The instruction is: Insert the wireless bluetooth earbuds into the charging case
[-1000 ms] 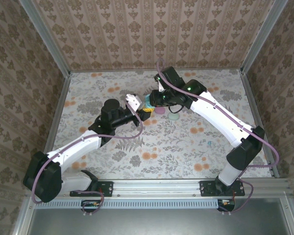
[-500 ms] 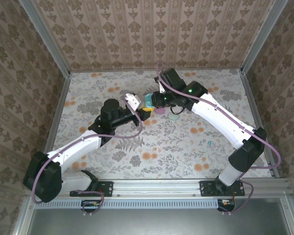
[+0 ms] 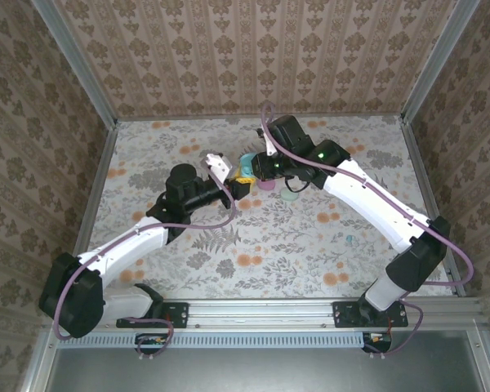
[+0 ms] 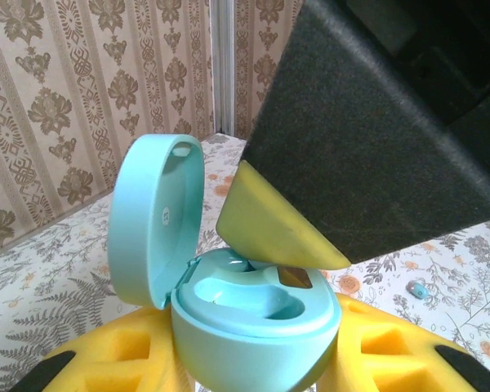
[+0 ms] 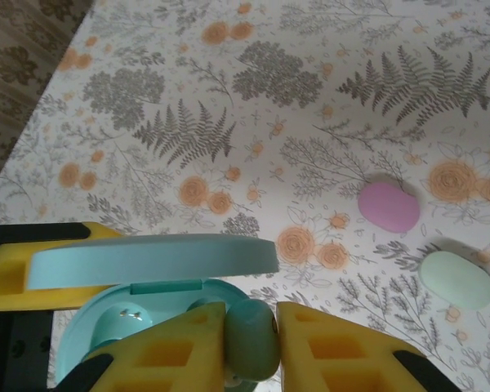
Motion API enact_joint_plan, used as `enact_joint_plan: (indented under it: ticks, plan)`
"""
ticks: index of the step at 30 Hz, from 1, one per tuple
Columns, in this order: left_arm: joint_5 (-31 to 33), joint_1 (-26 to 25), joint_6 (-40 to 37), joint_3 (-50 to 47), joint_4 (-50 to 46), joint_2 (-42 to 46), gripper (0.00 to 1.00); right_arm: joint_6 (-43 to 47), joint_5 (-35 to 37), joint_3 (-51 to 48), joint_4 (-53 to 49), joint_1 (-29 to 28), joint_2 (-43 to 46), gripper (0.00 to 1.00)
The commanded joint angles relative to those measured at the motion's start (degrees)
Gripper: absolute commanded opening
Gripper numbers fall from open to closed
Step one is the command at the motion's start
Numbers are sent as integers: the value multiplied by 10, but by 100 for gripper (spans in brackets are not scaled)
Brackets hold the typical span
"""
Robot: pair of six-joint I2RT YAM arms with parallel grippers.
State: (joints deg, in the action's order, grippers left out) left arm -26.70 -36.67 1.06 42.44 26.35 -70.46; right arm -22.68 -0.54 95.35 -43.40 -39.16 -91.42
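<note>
**Bud poised at open case, mid-tabletop**

Left pincer (image 3: 238, 185) is clamped on the charging case (image 4: 257, 327), yellow pads on both sides of its base, held up off the tabletop (image 3: 253, 237). The case's lid (image 4: 155, 220) is open and stands upright on the left, cavity facing up. Right pincer (image 5: 251, 327) is pinched together on a teal earbud (image 5: 251, 341). The bud's long axis runs along the fingers, far end at the case rim, just over the cavity. Further right a pink case (image 5: 389, 206) and a mint case (image 5: 456, 279) lie flat, near each other but apart. A loose blue bud (image 3: 349, 239) lies well to the right. Versus a second ago, both pincers and the held case sit in about the same place, and the pink case shows more
</note>
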Motion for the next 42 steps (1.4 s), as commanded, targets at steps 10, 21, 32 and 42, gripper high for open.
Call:
enact_joint_plan:
  ticks: [10,21,32,42]
  plan:
    - [-11,3,13,14,63,8,28,-7,-42,-16,4,-3,17,29]
    - [-23,6,25,10,87,9,27,-4,-55,-6,5,0,31,29]
    - [-31,14,44,6,117,6,27,-17,-66,-19,18,11,63,37]
    - [-70,20,57,16,128,-6,27,-43,-199,-41,69,49,91,37]
